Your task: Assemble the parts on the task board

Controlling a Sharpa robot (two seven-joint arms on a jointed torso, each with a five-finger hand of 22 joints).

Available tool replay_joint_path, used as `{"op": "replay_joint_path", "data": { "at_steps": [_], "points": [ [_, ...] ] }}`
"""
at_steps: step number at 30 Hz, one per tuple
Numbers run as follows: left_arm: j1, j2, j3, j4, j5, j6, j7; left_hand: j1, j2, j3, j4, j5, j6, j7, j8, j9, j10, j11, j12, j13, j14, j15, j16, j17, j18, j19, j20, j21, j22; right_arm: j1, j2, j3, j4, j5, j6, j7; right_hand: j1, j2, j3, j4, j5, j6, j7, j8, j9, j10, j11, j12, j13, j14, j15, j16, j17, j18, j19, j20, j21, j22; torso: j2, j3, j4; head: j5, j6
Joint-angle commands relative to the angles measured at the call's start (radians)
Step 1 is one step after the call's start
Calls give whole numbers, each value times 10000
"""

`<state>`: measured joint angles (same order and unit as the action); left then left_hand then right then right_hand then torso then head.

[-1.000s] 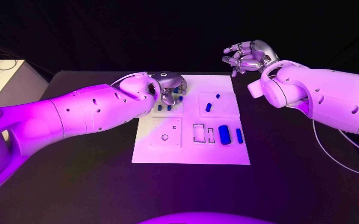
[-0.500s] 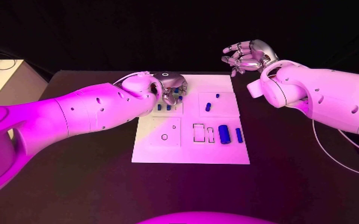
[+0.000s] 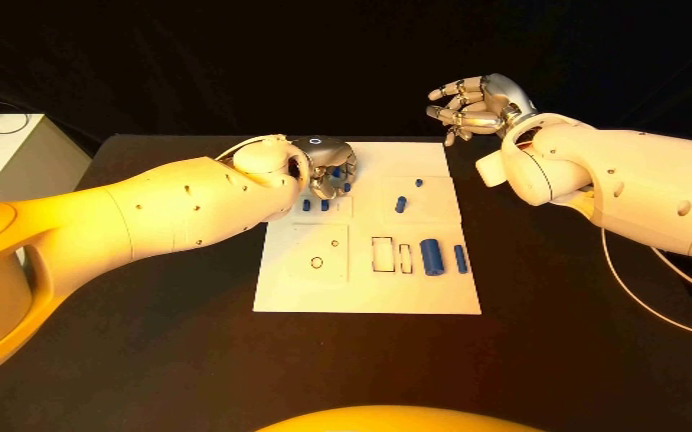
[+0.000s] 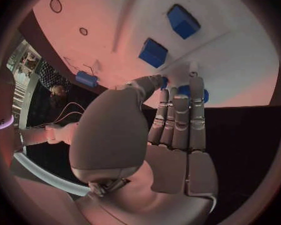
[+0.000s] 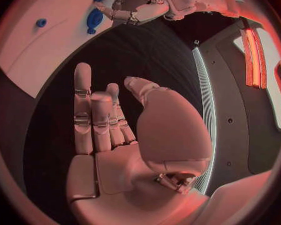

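Hardly any movement vs earlier frames: left hand (image 3: 326, 164) still at the upper-left part of the task board (image 3: 368, 297), frame centre, fingertips part open around a small blue part (image 4: 192, 92). Right hand (image 3: 476, 107) stays raised, upper right, off the board over the tabletop (image 3: 577, 332), fingers spread, holding nothing. More blue parts (image 3: 431, 257) lie lower right on the board.

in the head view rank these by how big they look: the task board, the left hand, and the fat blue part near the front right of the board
1. task board
2. left hand
3. fat blue part
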<state>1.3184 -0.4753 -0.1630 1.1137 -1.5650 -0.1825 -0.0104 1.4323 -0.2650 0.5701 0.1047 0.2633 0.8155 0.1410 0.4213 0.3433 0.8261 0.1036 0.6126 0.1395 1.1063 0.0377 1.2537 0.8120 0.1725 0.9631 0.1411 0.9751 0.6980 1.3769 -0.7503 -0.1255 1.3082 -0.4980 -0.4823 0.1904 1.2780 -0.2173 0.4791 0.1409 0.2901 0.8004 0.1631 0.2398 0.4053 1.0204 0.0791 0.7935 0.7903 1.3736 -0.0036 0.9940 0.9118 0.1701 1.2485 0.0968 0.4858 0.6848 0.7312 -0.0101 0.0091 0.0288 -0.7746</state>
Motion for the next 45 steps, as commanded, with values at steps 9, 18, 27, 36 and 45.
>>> {"op": "replay_joint_path", "data": {
  "at_steps": [9, 18, 27, 36, 45],
  "points": [
    [-30, 114, 2, -104, 172, 250, 144, 10, 230, 157, -50, -56, 158, 5, -176, -62, 321, -12, -260, -142, -2, -35, 119, -93, 113, -126, -3, 117, 75, 11, -10, 6, 31, 12, 3, 62, -53, -73, 60, -11, 60, -2, 44, 71, 11, 23, -22, -17, -20, 79, -16, -32, 30, 129, 81, -12, -84, -25, -2, -6, -1, -15, -28],
    [-36, 158, 2, -144, 276, 229, 219, -24, 241, 177, -99, -77, 163, -3, -321, -101, 546, -59, -432, -233, 84, -69, 250, -50, 119, -139, -29, 183, 126, 14, -12, 6, 46, 4, -2, 55, -52, -73, 63, -19, 61, 4, 39, 81, 15, 40, -28, -13, -43, 105, -22, -44, 43, 129, 114, -17, -110, -49, -2, -4, 9, -9, -41],
    [-77, 243, 2, -263, 310, 283, 248, -13, 330, 213, -152, -112, 313, 0, -358, -93, 786, -106, -565, -295, 204, -105, 382, 39, 121, -130, -57, 241, 168, 21, -11, 6, 71, -6, 4, 42, -52, -73, 63, -19, 61, 4, 39, 81, 15, 40, -28, -13, -43, 105, -22, -44, 43, 129, 114, -17, -110, -49, 2, -11, -8, -23, -60],
    [-94, 272, 2, -351, 302, 357, 245, 84, 604, 242, -349, -145, 834, 0, -313, -7, 1435, -193, -781, -346, 650, -182, 712, 414, 121, -43, -130, 425, 283, 28, -19, 6, 82, -15, 12, 26, -52, -73, 63, -19, 61, 4, 39, 81, 15, 40, -28, -13, -43, 105, -22, -44, 43, 129, 114, -17, -110, -49, -7, -6, 8, -45, -92],
    [-97, 277, 2, -380, 269, 358, 236, 153, 823, 225, -589, -183, 1215, 6, -381, 93, 2084, -283, -1098, -340, 1168, -268, 1007, 881, 57, 278, -212, 778, 665, 32, -15, 6, 87, -25, 24, 18, -55, -70, 67, -24, 59, 12, 35, 94, 19, 56, -33, -10, -66, 129, -26, -53, 61, 129, 146, -23, -138, -74, -11, -9, 12, -54, -114]
  ]
}}
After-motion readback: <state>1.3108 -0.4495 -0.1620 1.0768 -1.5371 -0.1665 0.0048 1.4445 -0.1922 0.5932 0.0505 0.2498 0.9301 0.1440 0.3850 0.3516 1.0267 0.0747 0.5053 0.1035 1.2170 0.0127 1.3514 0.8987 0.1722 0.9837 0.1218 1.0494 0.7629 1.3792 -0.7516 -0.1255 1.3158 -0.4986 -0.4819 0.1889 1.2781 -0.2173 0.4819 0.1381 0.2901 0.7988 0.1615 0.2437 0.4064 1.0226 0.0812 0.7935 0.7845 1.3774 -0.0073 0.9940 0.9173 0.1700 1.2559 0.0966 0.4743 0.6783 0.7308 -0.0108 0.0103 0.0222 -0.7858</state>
